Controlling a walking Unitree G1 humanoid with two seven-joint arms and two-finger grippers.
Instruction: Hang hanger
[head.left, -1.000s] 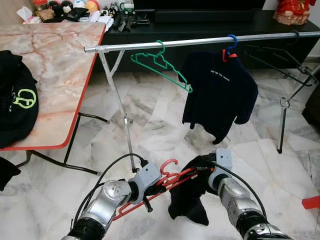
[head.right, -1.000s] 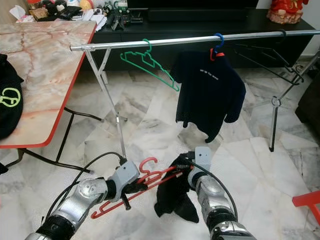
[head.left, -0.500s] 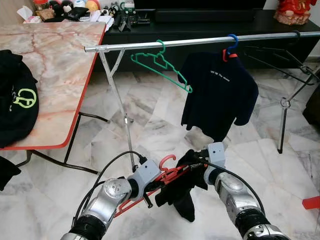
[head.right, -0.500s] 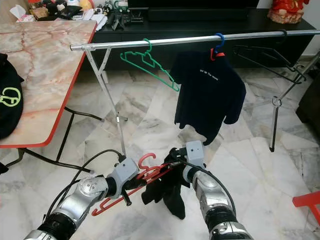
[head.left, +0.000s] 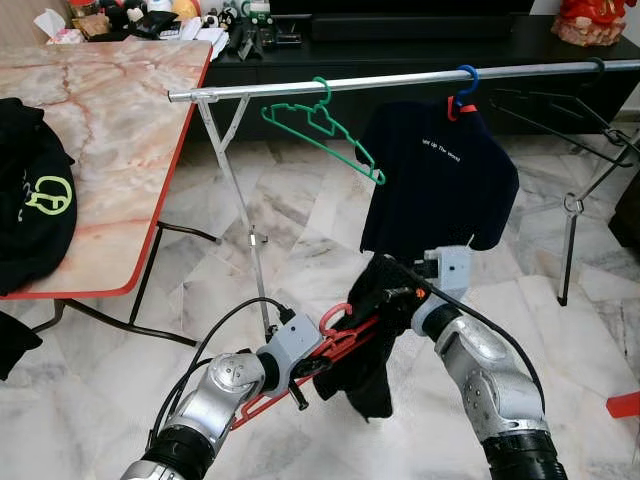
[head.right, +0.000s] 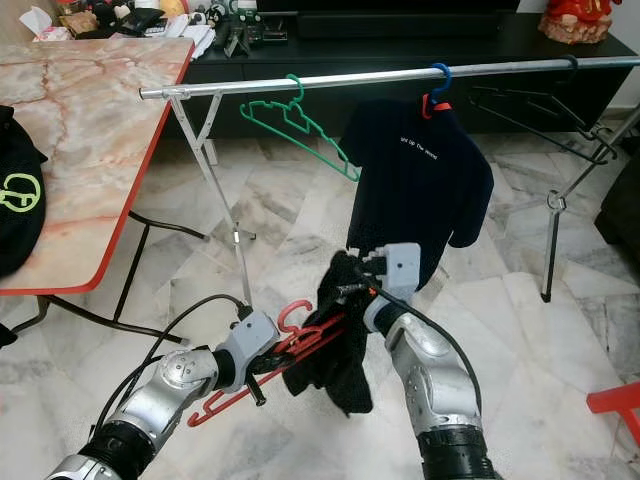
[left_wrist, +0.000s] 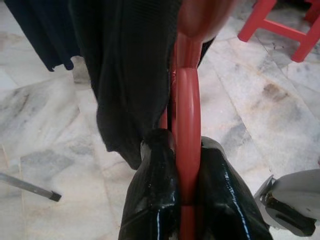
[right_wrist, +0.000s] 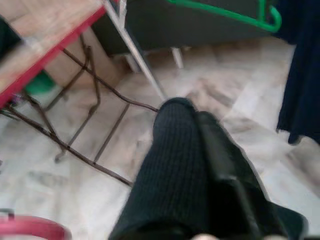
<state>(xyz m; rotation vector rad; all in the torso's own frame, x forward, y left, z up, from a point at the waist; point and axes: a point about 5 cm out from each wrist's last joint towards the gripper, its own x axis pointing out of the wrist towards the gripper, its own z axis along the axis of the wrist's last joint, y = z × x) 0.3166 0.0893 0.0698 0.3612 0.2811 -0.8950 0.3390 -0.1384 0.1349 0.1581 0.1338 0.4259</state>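
The left gripper (head.left: 318, 366) is closed tight on the red hanger (head.left: 340, 340); in the left wrist view both black fingers (left_wrist: 152, 200) press against the red bar (left_wrist: 187, 150) with no gap. The hanger is held low over the marble floor (head.left: 300, 230), in front of the rail's near upright, well below the metal rail (head.left: 400, 82). A black garment (head.left: 368, 340) is draped over the hanger's far end and hangs down from it.

The right gripper (head.left: 400, 290) is at the top of that garment, fingers clamped on a fold of the cloth (the right wrist view shows ribbed black fabric (right_wrist: 175, 165) lying along one finger).

On the rail hang an empty green hanger (head.left: 325, 130) near its left end and a dark shirt (head.left: 440, 190) on a blue hook further right. A marble-topped table (head.left: 110, 130) stands to the left, with black clothing (head.left: 35, 200) at its left edge.
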